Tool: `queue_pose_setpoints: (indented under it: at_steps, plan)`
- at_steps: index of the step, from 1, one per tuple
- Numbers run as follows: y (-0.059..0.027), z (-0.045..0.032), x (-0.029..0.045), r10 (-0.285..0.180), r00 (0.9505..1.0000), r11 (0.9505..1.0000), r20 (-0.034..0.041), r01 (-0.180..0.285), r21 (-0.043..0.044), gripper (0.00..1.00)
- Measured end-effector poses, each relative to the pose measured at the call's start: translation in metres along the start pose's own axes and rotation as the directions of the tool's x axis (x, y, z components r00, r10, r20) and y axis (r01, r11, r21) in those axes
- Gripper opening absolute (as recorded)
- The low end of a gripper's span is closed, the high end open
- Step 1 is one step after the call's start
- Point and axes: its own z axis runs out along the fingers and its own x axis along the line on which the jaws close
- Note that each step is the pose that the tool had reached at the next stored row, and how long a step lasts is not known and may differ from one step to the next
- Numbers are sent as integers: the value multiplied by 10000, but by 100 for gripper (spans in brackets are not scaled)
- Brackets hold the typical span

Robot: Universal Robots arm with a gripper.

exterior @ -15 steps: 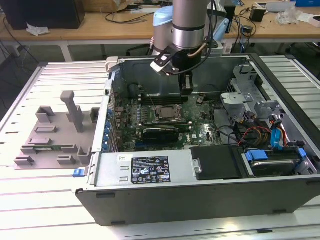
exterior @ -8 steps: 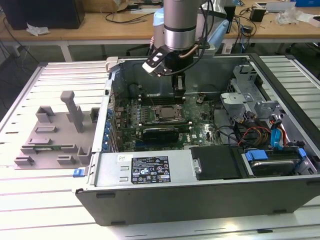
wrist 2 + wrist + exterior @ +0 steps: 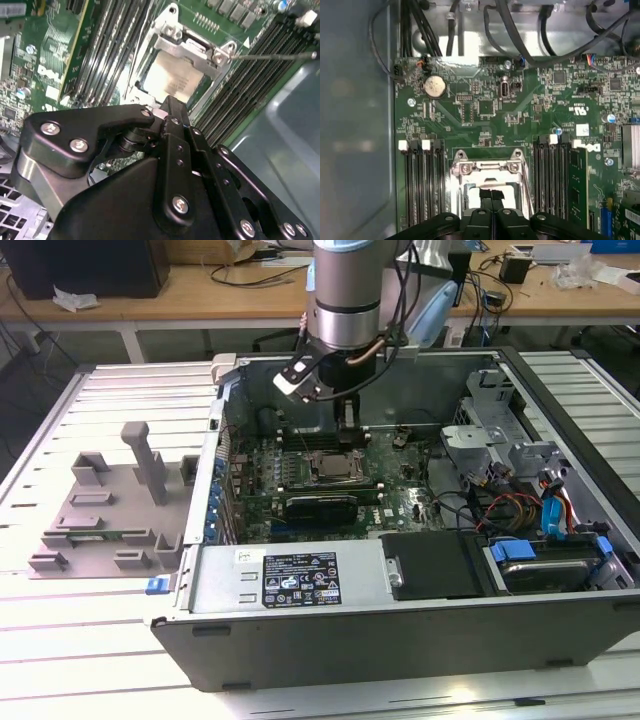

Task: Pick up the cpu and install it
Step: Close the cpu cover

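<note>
Gripper [image 3: 492, 194] — fingers pinched together, empty — hangs just over the cpu [image 3: 167, 80], square within its socket frame [image 3: 192, 50] (grey tray [image 3: 100, 515] at nine o'clock).

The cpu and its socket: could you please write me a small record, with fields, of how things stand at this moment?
cpu: silver top, lying flat inside the socket frame
gripper: low over one edge of the cpu; whether it touches cannot be told
fingers: shut together, nothing between them
socket frame state: cannot tell whether it is locked down
computer case: open on top, motherboard exposed
grey tray: outside the case, on the exterior view's left
</note>
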Motion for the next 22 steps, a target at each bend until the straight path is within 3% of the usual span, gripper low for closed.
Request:
queue_pose_setpoints:
  at_steps: [4, 7, 8, 10, 12, 14, 15, 17, 18, 19, 22]
  plan:
    - [-39, 4, -12, -4, 10000, 10000, 7, 4, 0, 11]
    - [-39, 5, -11, -577, 9983, 9983, -11, 577, -22, 11]
    - [-39, 5, -11, -989, 9951, 9951, -23, 989, -38, 11]
    - [-39, 5, -12, -1358, 9907, 9907, -33, 1358, -53, 11]
    - [-39, 6, -11, -2008, 9796, 9796, -50, 2007, -81, 11]
    - [-39, 8, -11, -2658, 9640, 9640, -66, 2657, -110, 11]
    - [-39, 8, -11, -3018, 9533, 9533, -73, 3017, -126, 11]
    - [-39, 9, -11, -3446, 9387, 9387, -81, 3444, -147, 11]
    - [-39, 10, -11, -3791, 9253, 9253, -86, 3789, -163, 11]
    - [-39, 11, -11, -3942, 9190, 9190, -89, 3940, -171, 11]
    - [-39, 12, -11, -4543, 8908, 8908, -95, 4540, -201, 11]
